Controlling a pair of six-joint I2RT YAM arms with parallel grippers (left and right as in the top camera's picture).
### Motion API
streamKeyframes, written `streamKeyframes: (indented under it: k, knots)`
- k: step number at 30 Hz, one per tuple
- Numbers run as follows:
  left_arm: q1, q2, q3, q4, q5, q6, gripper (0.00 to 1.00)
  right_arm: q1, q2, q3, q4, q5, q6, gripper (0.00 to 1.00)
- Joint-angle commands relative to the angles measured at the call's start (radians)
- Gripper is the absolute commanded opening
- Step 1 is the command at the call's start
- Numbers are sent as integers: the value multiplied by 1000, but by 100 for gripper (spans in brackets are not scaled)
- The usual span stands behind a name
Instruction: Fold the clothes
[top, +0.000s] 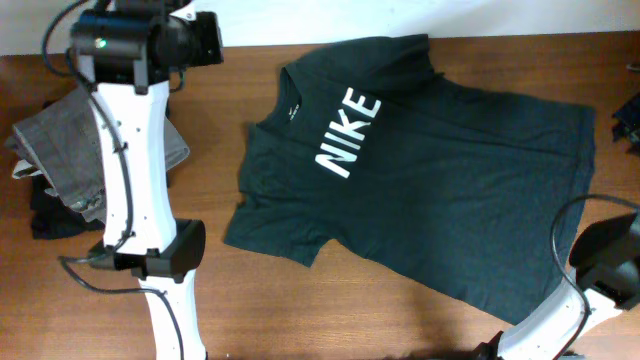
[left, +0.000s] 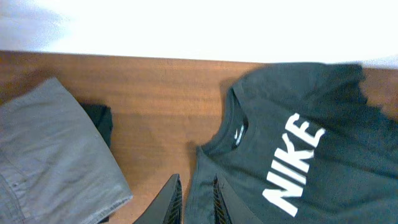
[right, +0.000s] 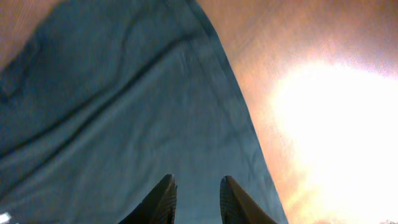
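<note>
The charcoal NIKE T-shirt (top: 430, 170) lies spread face-up across the middle of the worktop (top: 300, 310), skewed, collar toward the left side and hem toward the right; the left gripper (left: 196, 182) hovers by the collar-side sleeve, jaws parted only a sliver, nothing held as far as I can see; the right gripper (right: 197, 182) hangs over the hem edge (right: 230, 93), jaws apart and empty; now the dangers, as I judge them: that narrow left opening could skate over the cloth or nip one layer only, peeling front from back; the shirt's slant could carry into a crooked fold; and the folded grey trousers (top: 60, 150) sit just beside the left arm, ripe for a stray sweep.
</note>
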Motion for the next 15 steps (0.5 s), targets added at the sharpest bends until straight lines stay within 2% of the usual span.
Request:
streamKeyframes:
  k: [1, 4, 8, 11, 15]
  knots:
    - [0, 19, -8, 27, -30, -38, 18, 27, -72, 16, -61, 13, 55, 25]
    - [-1, 24, -8, 65, -30, -40, 19, 56, -147, -22, -80, -11, 47, 22]
    - [-3, 24, -8, 73, -31, -39, 20, 115, -309, -174, -71, -3, 43, 23]
    - [-2, 24, -12, 65, -30, -39, 21, 169, -445, -357, -13, -3, 43, 24]
    - [-2, 24, -26, 63, -31, -39, 23, 213, -620, -700, 99, -8, 92, 27]
